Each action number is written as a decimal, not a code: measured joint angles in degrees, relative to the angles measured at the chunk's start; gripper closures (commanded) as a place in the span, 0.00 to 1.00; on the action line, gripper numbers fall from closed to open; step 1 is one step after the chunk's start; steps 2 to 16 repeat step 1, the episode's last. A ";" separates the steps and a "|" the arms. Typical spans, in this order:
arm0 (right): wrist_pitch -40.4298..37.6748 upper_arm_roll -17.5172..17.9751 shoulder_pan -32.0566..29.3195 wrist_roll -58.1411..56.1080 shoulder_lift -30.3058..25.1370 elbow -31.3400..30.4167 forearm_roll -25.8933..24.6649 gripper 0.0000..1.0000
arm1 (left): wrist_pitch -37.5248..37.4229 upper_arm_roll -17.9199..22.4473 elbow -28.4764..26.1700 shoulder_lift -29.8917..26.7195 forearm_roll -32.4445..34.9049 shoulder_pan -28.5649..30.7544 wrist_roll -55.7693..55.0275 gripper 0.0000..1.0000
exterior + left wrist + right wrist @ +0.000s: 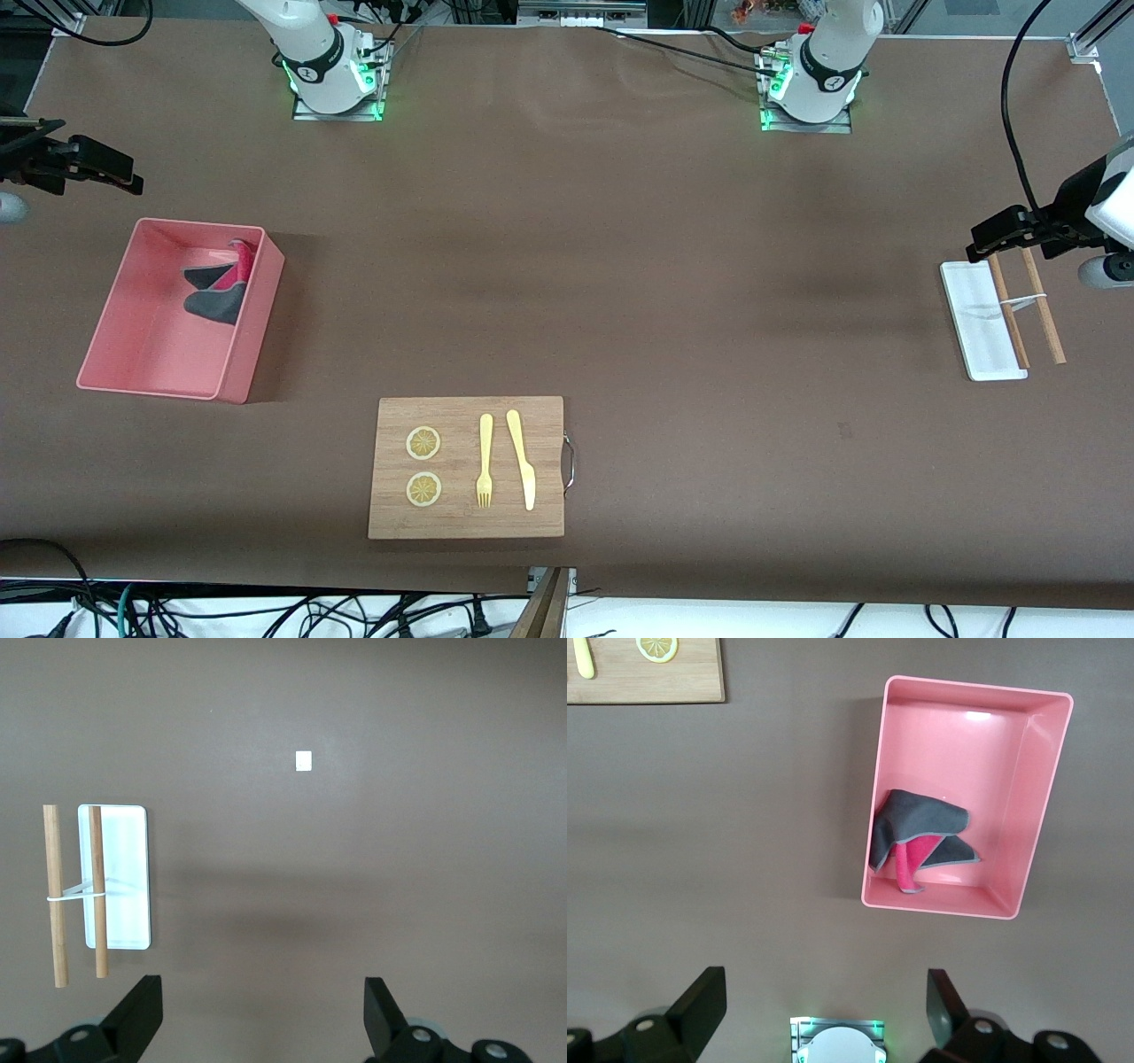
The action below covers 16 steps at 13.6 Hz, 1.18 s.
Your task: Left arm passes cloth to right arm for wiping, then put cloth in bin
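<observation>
The cloth (217, 292), dark grey with a magenta-red face showing, lies crumpled in the pink bin (252, 337), against the wall nearest the robots' bases. In the right wrist view the cloth (917, 828) sits inside the bin (1036, 806). My right gripper (102, 170) is open and empty, up in the air over the right arm's end of the table; its jaws (826, 983) stand wide apart. My left gripper (999, 235) is open and empty, over the table beside the white tray; its jaws (261, 992) stand wide apart over bare tabletop.
A wooden board (469, 523) with two lemon slices, a yellow fork and a yellow knife lies near the front camera. A small flat white tray (974, 328) with two wooden sticks (1045, 310) lies at the left arm's end, also in the left wrist view (124, 877).
</observation>
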 measured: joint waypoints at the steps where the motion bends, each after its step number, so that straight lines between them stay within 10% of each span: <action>1: 0.02 0.01 0.00 0.00 0.05 -0.01 0.00 0.00 | -0.01 0.00 0.00 0.08 0.00 0.00 0.00 0.00; 16: 0.02 0.01 0.00 0.00 0.05 -0.01 0.00 0.00 | -0.01 0.00 0.00 0.08 0.00 0.00 0.00 0.00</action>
